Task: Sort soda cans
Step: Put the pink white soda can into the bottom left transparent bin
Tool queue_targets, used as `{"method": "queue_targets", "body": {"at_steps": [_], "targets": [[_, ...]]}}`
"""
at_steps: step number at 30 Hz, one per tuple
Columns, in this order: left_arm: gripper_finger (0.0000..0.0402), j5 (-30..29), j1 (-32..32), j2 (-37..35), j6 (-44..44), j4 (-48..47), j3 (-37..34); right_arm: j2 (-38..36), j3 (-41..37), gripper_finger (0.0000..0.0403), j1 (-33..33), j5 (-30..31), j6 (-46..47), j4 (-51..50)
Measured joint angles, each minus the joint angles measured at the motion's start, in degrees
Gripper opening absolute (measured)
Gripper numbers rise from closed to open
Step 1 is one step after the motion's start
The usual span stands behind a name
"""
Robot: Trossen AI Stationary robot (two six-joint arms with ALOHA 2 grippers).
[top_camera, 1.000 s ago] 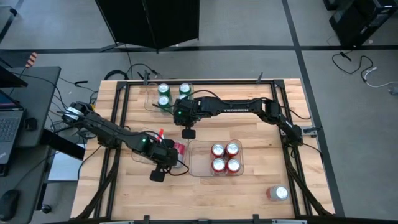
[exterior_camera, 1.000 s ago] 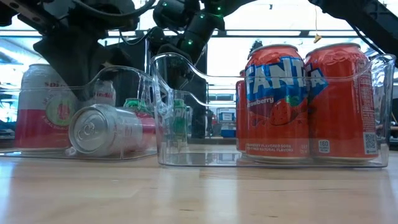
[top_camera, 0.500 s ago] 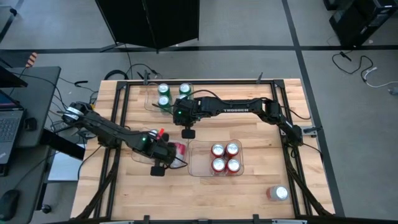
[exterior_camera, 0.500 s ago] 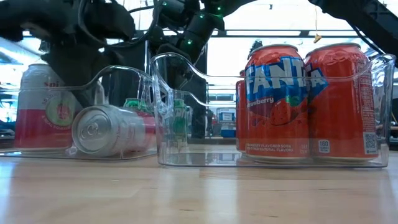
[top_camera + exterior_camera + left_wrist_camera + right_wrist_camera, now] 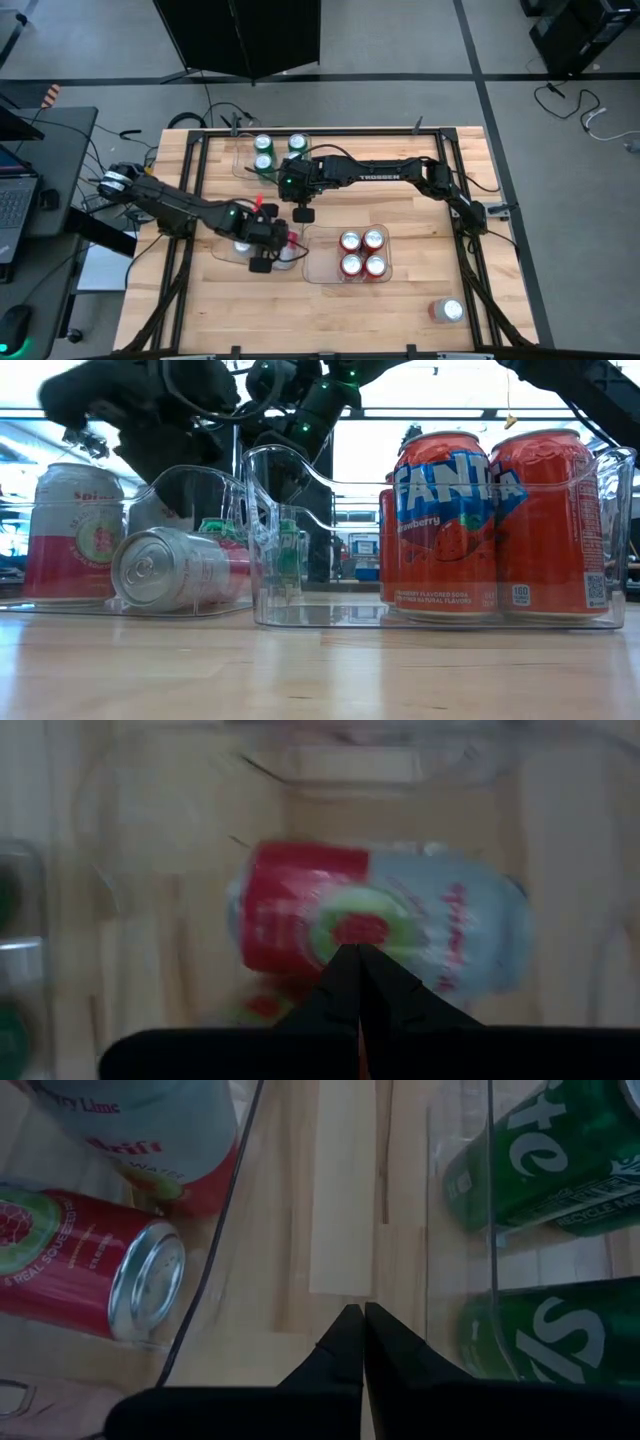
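A clear tray (image 5: 215, 480) holds three silver-white and red soda cans: two upright (image 5: 75, 530), one lying on its side (image 5: 170, 570) (image 5: 370, 910). My left gripper (image 5: 350, 955) (image 5: 262, 266) is shut and hangs above the lying can, pointing steeply down; no finger shows on the can in the low view. My right gripper (image 5: 355, 1312) (image 5: 300, 213) is shut over bare wood between that tray and the tray of green cans (image 5: 540, 1150) (image 5: 264, 150). Several red cans (image 5: 445, 525) (image 5: 362, 253) stand in a third tray.
Another silver-white can (image 5: 447, 311) stands alone near the table's near right corner. The clear tray walls (image 5: 300, 470) rise between the cans. A black frame (image 5: 190, 190) runs around the table. Bare wood lies along the near edge (image 5: 330, 320).
My left gripper has risen and gone toward the table's far edge and a little to the right, over the tray with the lying can, staying shut. The right arm has kept still.
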Motion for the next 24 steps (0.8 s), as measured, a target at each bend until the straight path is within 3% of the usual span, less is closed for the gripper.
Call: {"method": "queue_targets", "body": {"at_steps": [6,19,24], "targets": [[0.0000,-3.5,3.0,0.0,1.7,3.0,-0.1,0.0,0.0,0.0001,-0.1,0.4,-0.1,0.0],[0.0000,-7.9,3.9,2.1,5.0,-4.2,-1.1,0.0,0.0,0.0001,-0.7,0.7,-0.5,-0.2],[0.0000,-6.5,4.3,2.7,5.2,-1.5,-1.1,0.0,0.0,0.0001,-0.7,0.8,-1.0,-1.5]]}}
